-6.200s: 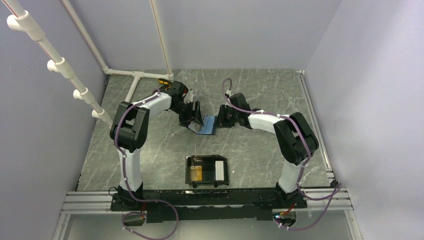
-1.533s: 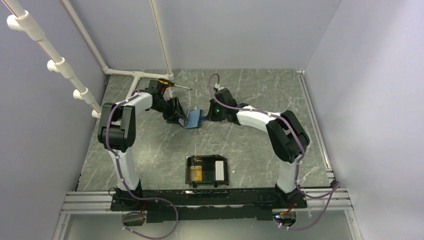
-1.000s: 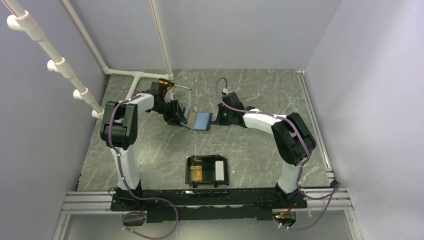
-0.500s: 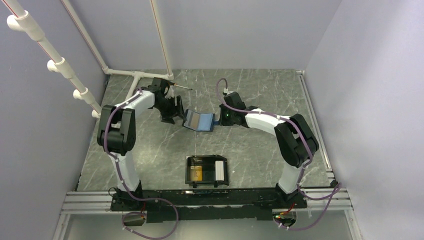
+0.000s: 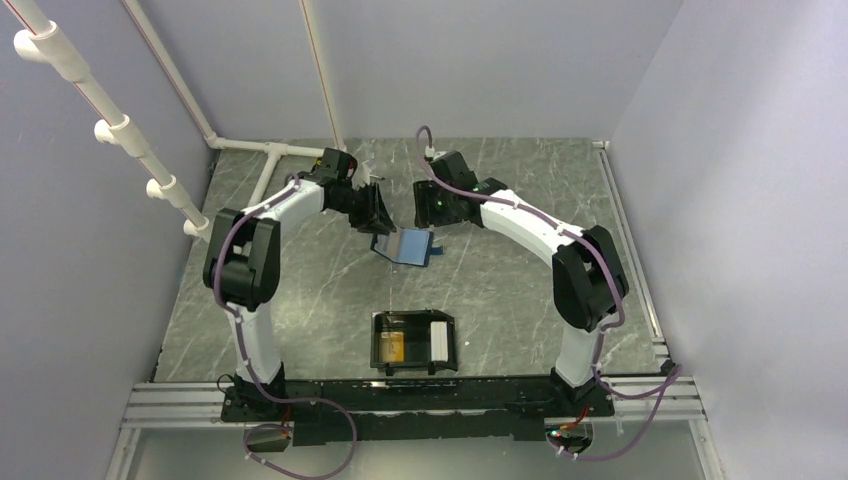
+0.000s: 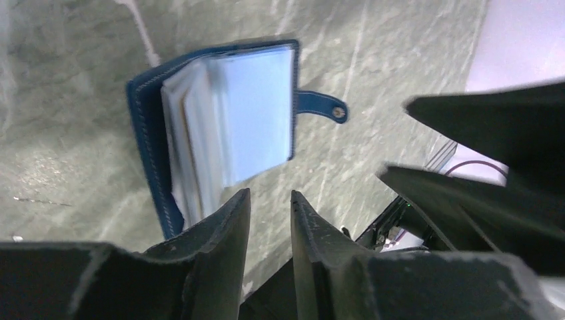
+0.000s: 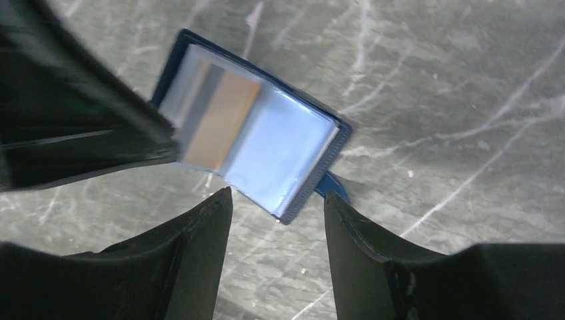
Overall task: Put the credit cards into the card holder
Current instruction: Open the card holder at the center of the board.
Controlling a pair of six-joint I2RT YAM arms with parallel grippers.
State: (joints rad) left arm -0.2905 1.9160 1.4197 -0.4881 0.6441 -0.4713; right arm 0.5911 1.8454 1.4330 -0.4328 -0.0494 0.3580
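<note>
The dark blue wallet lies open on the table, with no gripper touching it. An orange credit card shows inside one of its clear sleeves. Another orange card lies in the black card holder near the table's front. My left gripper hovers just left of and behind the wallet, its jaws a narrow gap apart with nothing between them. My right gripper hangs over the wallet's right edge, open and empty. In the top view both grippers, left and right, sit just behind the wallet.
A white pipe frame runs along the back left corner of the table. The wallet's strap with its snap sticks out to the side. Purple walls close in the back and the right side.
Both grippers have let go of the wallet and pulled back from it. The right gripper opened. The wallet now rests open on the table.
</note>
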